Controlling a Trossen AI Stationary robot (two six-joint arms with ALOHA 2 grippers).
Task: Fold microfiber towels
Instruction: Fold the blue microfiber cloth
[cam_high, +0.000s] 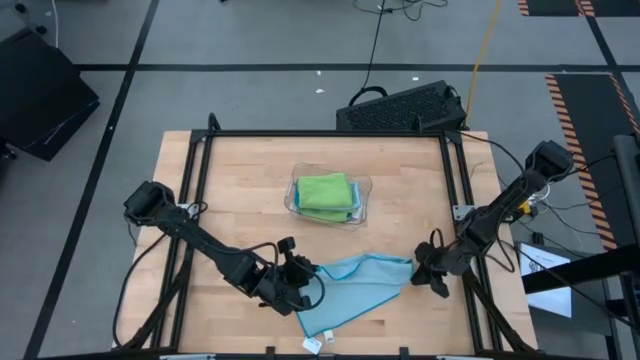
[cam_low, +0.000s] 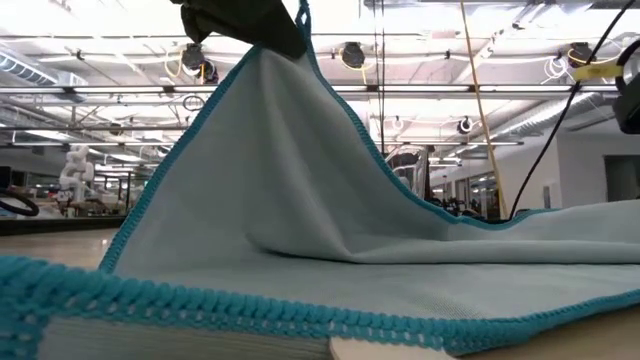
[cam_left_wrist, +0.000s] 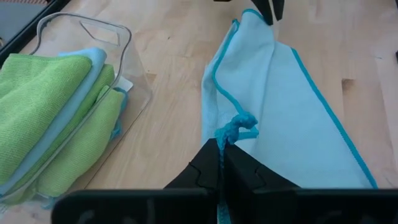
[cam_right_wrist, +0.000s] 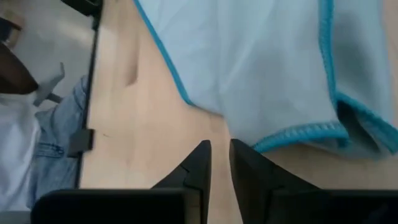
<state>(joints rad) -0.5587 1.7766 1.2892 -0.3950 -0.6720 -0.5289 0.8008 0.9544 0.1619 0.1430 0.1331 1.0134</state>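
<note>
Currently the left gripper (cam_high: 298, 272) is clamped shut on a bunched corner of the light blue towel (cam_high: 355, 288), clearest in the left wrist view, where teal edging (cam_left_wrist: 236, 129) puckers out right above the closed fingers (cam_left_wrist: 208, 165). High view shows what that one can't: the towel spread between both grippers near the table's (cam_high: 250, 180) front edge, a white tag (cam_high: 327, 338) at its near corner, the right gripper (cam_high: 425, 268) at the opposite corner. Right wrist view shows the right fingers (cam_right_wrist: 200, 163) nearly together with a thin gap; the towel's teal hem (cam_right_wrist: 298, 134) lies just beside the tips, and whether any cloth is pinched can't be told. That view also shows a person's jeans (cam_right_wrist: 59, 143) past the table edge. Low view adds height: one corner is lifted well off the table under a dark gripper (cam_low: 245, 20), cloth draping down in a tent, the rest lying flat. Folded green and blue towels (cam_high: 326, 193) sit stacked in the clear tray (cam_high: 364, 186) mid-table, well apart from both grippers.
</note>
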